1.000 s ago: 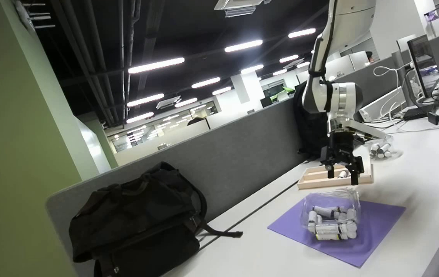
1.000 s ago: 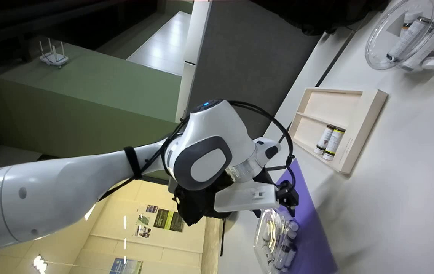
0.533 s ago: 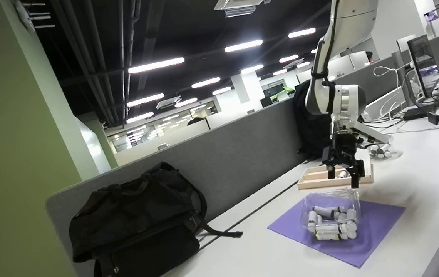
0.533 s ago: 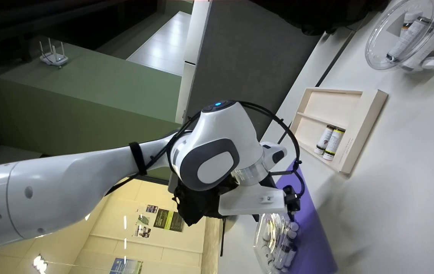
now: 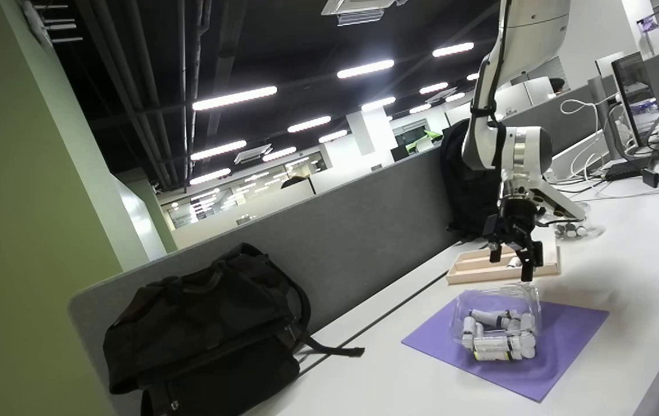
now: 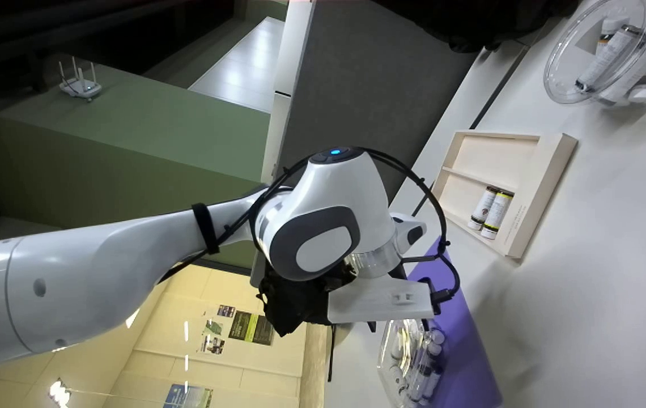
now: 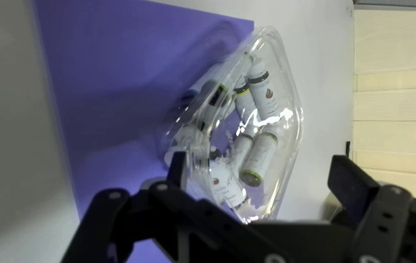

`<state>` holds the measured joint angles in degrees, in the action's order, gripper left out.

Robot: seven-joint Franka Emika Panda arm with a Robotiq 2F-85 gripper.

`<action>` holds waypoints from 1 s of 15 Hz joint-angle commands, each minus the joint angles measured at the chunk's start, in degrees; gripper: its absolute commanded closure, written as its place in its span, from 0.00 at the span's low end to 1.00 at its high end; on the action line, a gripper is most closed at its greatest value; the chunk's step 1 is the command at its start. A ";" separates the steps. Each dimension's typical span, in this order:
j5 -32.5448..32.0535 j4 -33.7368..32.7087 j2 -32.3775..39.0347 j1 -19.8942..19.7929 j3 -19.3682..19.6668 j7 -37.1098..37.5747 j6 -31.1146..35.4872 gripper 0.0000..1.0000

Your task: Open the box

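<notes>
My claw [image 5: 511,266] gapes wide over a clear tub [image 7: 290,149] of bottles [image 7: 261,155], flame logo [image 7: 269,94] showing; lower, aside: one wooden box [image 6: 538,195], lettering [image 6: 518,221] unreadable, two bottles [image 6: 496,214] inside.

Right below the claw [image 5: 511,266] there's a tub [image 7: 287,146] on a mat [image 5: 566,329], bunch of bottles [image 7: 261,157] inside it. In an exterior view, the box [image 5: 480,277] sits behind the claw on the same worktop [image 5: 410,381], just past the mat, two more bottles [image 6: 497,215] side by side in one compartment. Second tub [image 5: 592,232] is further back, right of the claw as seen there; bag [image 5: 208,335] well off left, partition [image 5: 364,231] behind.
</notes>
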<state>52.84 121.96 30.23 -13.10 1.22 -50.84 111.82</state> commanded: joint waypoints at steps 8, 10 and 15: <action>1.84 -1.51 1.19 -0.22 1.82 0.26 -2.02 0.00; 1.85 -1.81 1.65 -0.25 1.79 0.15 -2.29 0.00; 1.80 -2.59 2.78 -0.09 1.75 0.82 -2.35 0.00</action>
<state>54.21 121.08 31.83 -13.84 2.50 -51.78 109.66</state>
